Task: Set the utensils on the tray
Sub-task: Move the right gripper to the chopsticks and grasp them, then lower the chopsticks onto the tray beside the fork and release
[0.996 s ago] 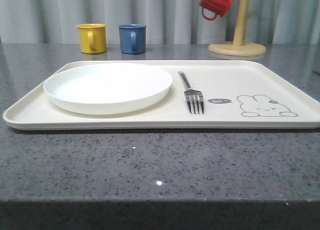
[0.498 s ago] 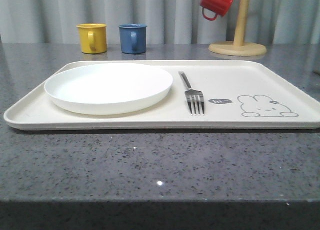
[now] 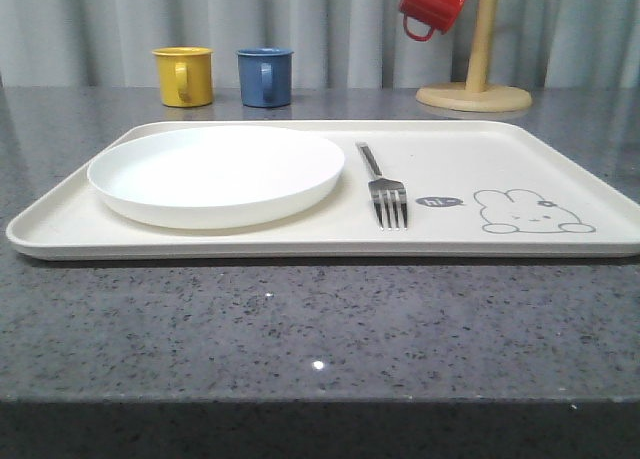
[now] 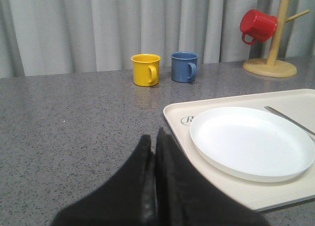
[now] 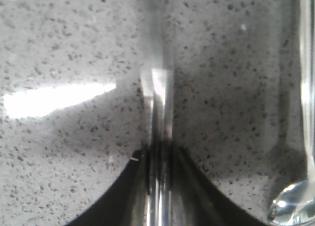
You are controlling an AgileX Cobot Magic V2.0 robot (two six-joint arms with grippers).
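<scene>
The cream tray (image 3: 300, 247) lies across the grey table. On it a round white plate (image 3: 215, 171) sits at the left, with a silver fork (image 3: 385, 191) right of it, tines toward me. In the right wrist view my right gripper (image 5: 158, 154) is shut on the slim metal chopsticks (image 5: 157, 88), which stick out ahead over the speckled tabletop. A shiny spoon (image 5: 295, 201) lies on the table beside them. My left gripper (image 4: 152, 137) is shut with nothing in it, over the bare table just off the tray's (image 4: 177, 117) left end, near the plate (image 4: 251, 140).
At the back of the table stand a yellow mug (image 3: 184, 75) and a blue mug (image 3: 265, 76). A red mug (image 3: 432, 4) hangs on a wooden mug tree (image 3: 476, 79) at the back right. A grey curtain closes off the back.
</scene>
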